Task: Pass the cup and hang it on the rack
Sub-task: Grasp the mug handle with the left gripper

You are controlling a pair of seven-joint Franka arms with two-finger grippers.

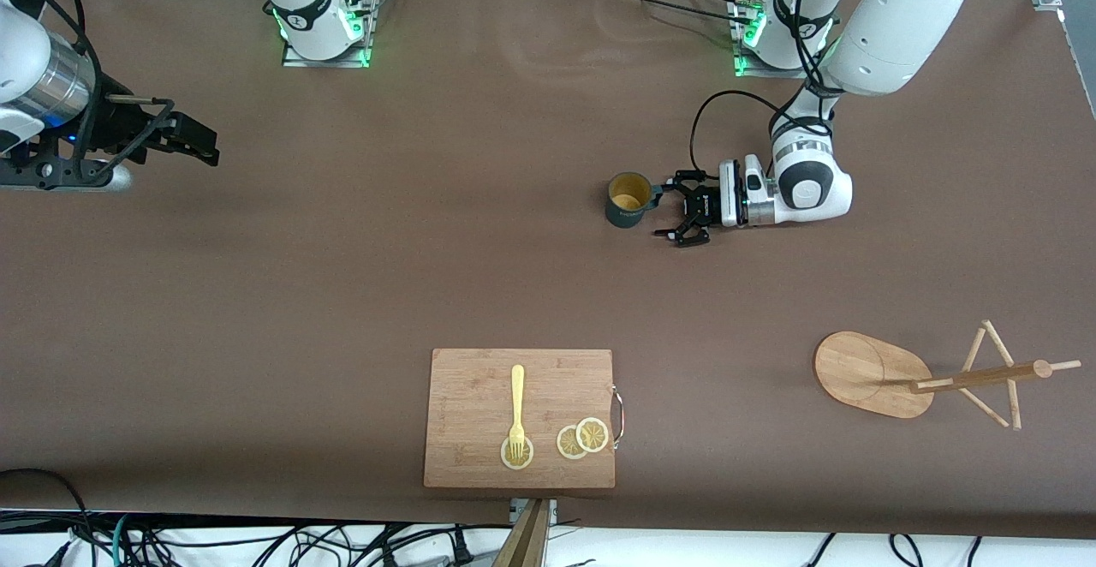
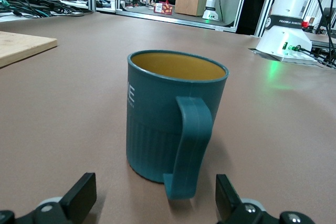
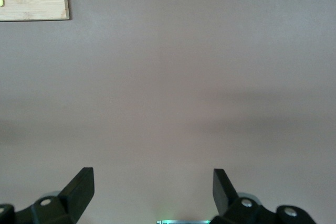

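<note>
While the small dark teal ribbed mug [image 1: 628, 199] stands upright mid-table toward the left arm's end, the left gripper [image 1: 676, 209] sits low just beside its handle, jaws wide apart. The right gripper [image 1: 184, 134] waits open over that arm's edge of the table.

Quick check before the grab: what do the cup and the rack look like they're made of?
Cup: matte teal outside, yellow inside, with fine ribs and a moulded handle; probably plastic or a bamboo-fibre mix, not glazed ceramic. Rack: pale unpainted wood, likely bamboo, with visible grain on its oval base.
</note>
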